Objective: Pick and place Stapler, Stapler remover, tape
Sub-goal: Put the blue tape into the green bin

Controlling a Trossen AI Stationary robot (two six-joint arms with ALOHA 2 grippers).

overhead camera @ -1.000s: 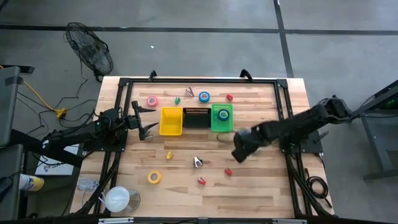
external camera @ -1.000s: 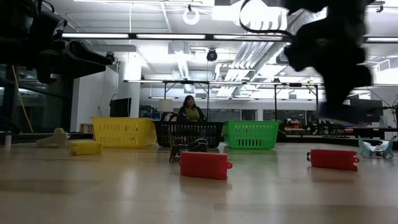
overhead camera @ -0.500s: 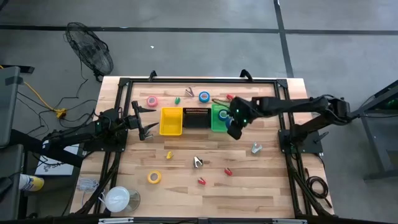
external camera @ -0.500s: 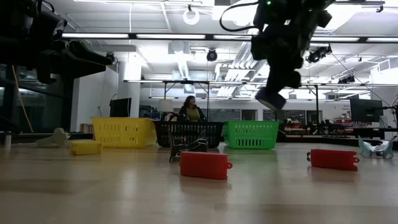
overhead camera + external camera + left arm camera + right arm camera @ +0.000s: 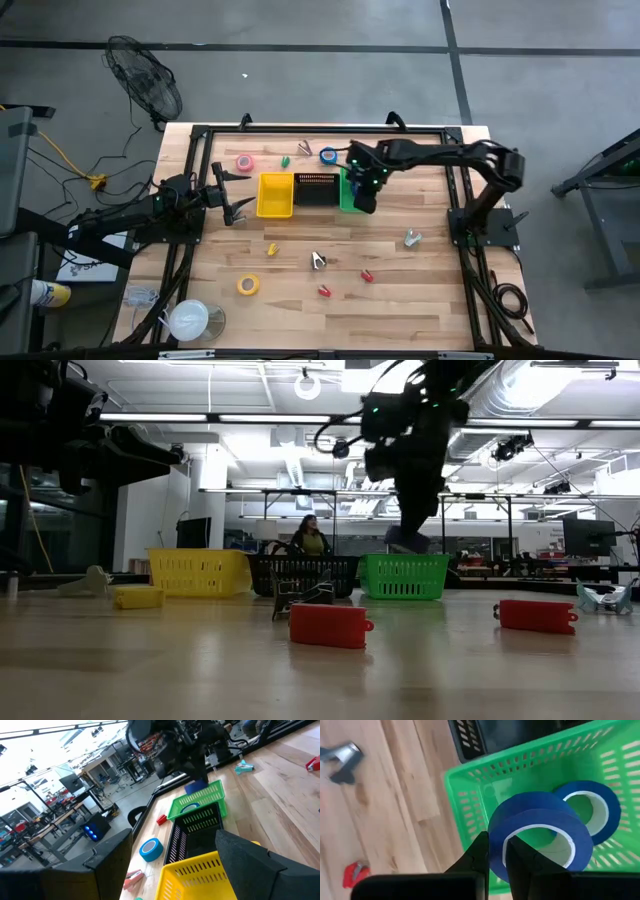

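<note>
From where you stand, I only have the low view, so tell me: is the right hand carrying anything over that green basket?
Observer: Yes. The right hand is shut on a blue tape roll, pinching its wall.
Operator: Is it above the basket or off to one side?
Observer: In the right wrist view the held roll hangs over the green basket, near one of its corners.
Operator: Is the basket empty?
Observer: No. A second blue roll already lies flat inside it.
Operator: And the left hand?
Observer: The left hand waits open beside the yellow basket, holding nothing.
</note>
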